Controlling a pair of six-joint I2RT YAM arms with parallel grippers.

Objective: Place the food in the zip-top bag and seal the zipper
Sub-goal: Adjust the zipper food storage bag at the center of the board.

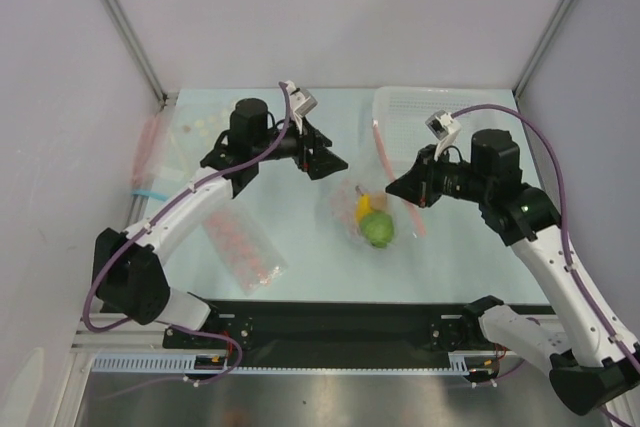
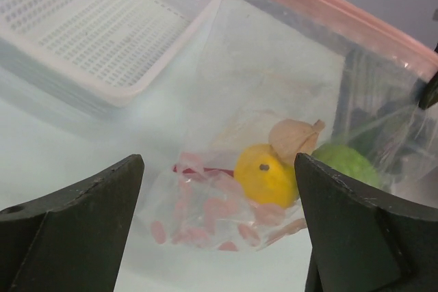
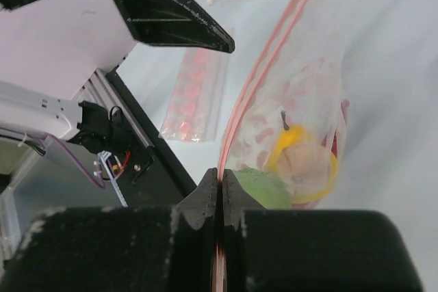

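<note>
"Why's the right tool (image 3: 220, 184) clenched on the zipper (image 3: 267, 59)?"
"Keeps the zip-top bag (image 2: 274, 80) taut beside the basket (image 2: 137, 94). The food (image 2: 265, 176) is inside, and the left tool (image 2: 219, 189) is spread open, probably ready to seal."

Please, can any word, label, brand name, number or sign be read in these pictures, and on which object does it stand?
No readable text in any view.
The zip-top bag shows only a pink pattern, no letters.
Its zipper is plain.
The white basket carries no print.
The flat packet of pink-red pieces is too small to tell.
</note>
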